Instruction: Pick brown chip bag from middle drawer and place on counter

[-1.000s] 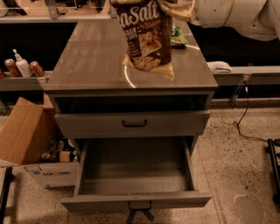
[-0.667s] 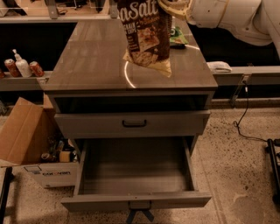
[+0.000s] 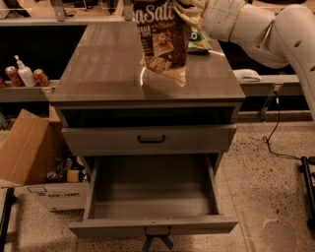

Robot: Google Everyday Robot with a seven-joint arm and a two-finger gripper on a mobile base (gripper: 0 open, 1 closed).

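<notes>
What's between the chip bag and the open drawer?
Camera view: bare counter, then a shut drawer with a dark handle. The gripper holds the chip bag by its top.

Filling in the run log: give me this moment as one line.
gripper: top of view, holding chip bag | chip bag: upright over counter | open drawer: empty

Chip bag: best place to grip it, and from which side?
Take the chip bag by its upper right corner, coming from the right, about level. It hangs upright over the counter, broad face to the camera. The body looks puffy, so the flatter top edge likely suits a pinch better. The gripper sits at that corner, shut on it.
</notes>
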